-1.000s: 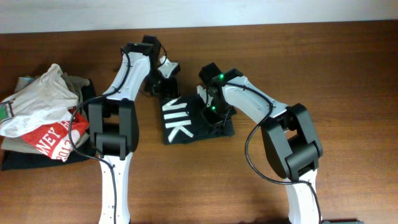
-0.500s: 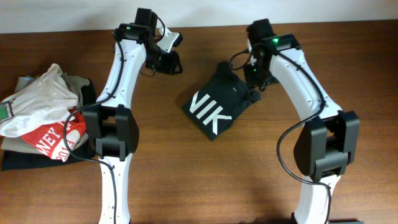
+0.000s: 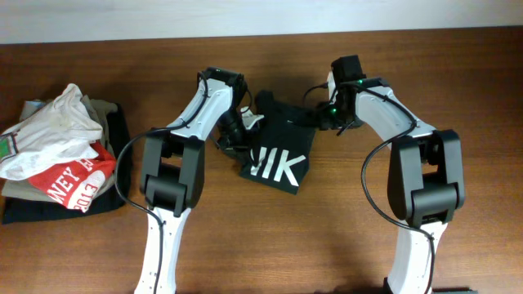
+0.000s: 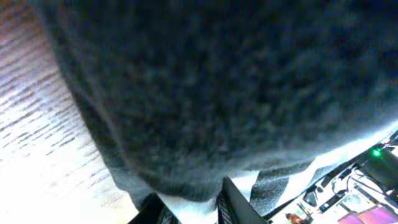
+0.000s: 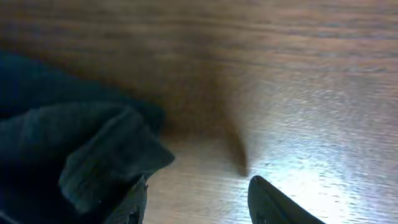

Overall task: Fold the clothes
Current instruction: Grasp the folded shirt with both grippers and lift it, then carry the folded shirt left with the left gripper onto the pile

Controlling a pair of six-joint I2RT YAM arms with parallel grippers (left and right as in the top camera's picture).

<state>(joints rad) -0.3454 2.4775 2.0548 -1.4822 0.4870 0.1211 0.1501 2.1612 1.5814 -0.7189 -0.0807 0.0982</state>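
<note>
The dark charcoal T-shirt (image 3: 282, 140) lies folded in a small bundle at the table's middle, with the white letters "NIK" facing up. My left gripper (image 3: 239, 135) is at its left edge. In the left wrist view the T-shirt's cloth (image 4: 217, 93) fills the frame and a white-printed fold sits between the fingers (image 4: 189, 208). My right gripper (image 3: 321, 116) is at the bundle's upper right corner. In the right wrist view its fingers (image 5: 199, 199) are spread over bare wood, with the T-shirt's bunched edge (image 5: 62, 149) by the left finger.
A pile of other clothes sits at the table's left edge: a white-and-red garment (image 3: 57, 159) on top of a plain black one (image 3: 49, 211). The brown wooden table (image 3: 270, 237) ends at a light wall along the back.
My left gripper came down from the far side of the table to the T-shirt's left edge. The right gripper moved to the upper right corner. The bundle turned and shifted slightly.
</note>
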